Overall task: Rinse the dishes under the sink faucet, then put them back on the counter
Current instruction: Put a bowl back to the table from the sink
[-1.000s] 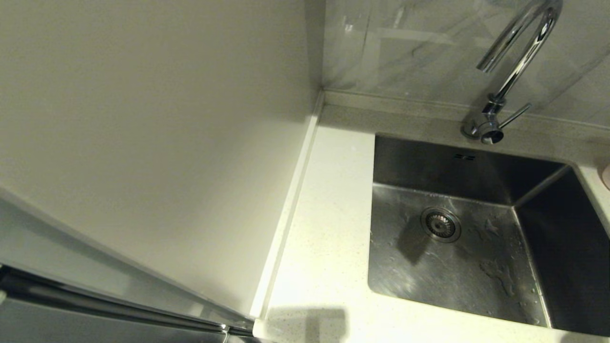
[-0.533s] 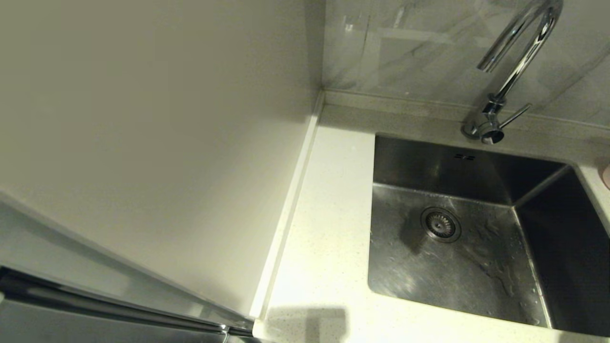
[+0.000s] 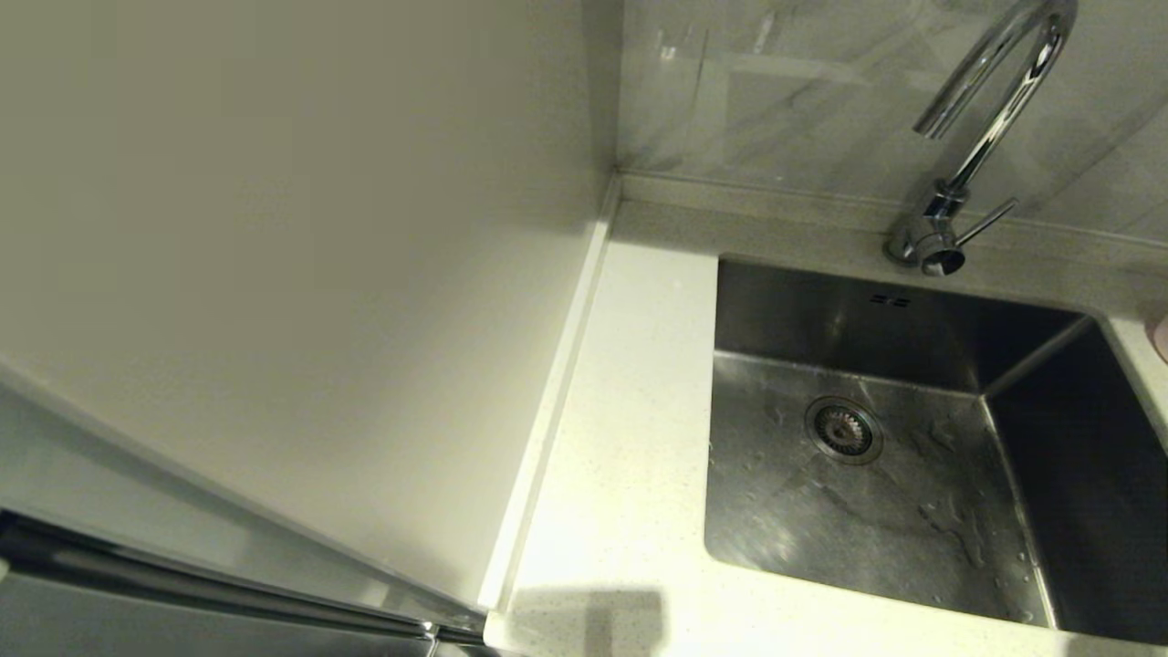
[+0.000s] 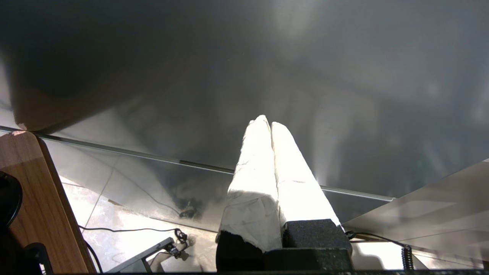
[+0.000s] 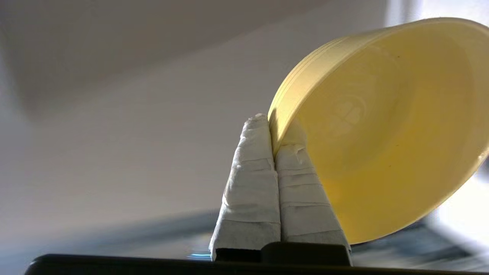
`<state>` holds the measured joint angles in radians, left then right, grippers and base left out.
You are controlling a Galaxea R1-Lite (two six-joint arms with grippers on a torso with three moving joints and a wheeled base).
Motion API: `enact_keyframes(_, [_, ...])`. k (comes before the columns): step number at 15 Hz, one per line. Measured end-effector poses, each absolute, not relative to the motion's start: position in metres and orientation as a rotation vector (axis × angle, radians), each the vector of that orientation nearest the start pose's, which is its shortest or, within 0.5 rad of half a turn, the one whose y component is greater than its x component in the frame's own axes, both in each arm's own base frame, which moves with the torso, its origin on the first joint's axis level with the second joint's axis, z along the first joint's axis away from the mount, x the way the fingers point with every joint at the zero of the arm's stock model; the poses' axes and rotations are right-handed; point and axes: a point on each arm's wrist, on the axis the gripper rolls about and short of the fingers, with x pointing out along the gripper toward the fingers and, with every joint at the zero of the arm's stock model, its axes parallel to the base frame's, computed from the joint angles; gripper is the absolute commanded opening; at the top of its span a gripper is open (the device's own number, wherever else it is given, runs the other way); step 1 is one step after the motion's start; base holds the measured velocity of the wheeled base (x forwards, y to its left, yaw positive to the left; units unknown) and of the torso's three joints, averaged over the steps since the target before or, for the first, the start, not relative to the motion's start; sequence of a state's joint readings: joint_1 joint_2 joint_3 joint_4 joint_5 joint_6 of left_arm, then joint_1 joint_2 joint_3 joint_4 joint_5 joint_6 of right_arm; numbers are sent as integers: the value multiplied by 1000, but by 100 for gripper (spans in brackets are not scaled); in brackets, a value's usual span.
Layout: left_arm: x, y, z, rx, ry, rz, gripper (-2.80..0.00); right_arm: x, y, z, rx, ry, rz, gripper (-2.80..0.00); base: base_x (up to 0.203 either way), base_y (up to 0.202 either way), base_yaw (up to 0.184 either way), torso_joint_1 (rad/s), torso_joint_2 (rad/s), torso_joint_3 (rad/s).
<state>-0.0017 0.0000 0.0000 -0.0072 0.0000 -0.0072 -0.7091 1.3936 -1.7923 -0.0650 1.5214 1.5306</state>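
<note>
In the right wrist view my right gripper [image 5: 272,124] is shut on the rim of a yellow-green bowl [image 5: 386,126], which tilts with its hollow facing the camera. That gripper and bowl are outside the head view. A sliver of a pale pink dish [image 3: 1162,336] shows at the head view's right edge, on the counter [image 3: 630,438]. The chrome sink faucet [image 3: 981,128] curves over the empty steel sink [image 3: 1031,438], whose floor is wet around the drain [image 3: 843,430]. My left gripper [image 4: 266,124] is shut on nothing, parked low beside a dark cabinet front.
An off-white wall panel [image 3: 301,274] rises to the left of the counter strip. A marbled backsplash [image 3: 803,91] stands behind the faucet. In the left wrist view, a tiled floor with cables [image 4: 130,229] and a wooden panel [image 4: 42,198] lie below.
A dark shadow on the sink floor left of the drain has shrunk and gone. Nothing else in the head view has moved.
</note>
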Motion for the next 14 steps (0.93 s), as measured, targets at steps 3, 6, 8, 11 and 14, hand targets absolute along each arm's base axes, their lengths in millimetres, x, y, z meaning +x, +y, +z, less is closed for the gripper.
enact_keyframes(3, [-23,0,76,-7,-7,-2,-280,130,-85,467,576,221,783,-280,0,0,0,0,0,0])
enact_keyframes(6, [-23,0,76,-8,-7,-2,-280,138,-92,457,177,11,721,-280,0,0,0,0,0,0])
enact_keyframes(8, [-23,0,76,-7,-7,-2,-280,148,-97,445,-5,-81,511,-280,0,0,0,0,0,0])
enact_keyframes(11, [-23,0,76,-7,-7,-2,-280,149,-104,423,-239,125,55,-280,0,0,0,0,0,0])
enact_keyframes(14, [-23,0,76,-7,-8,-2,-280,135,-107,380,-316,683,-250,-280,0,0,0,0,0,0])
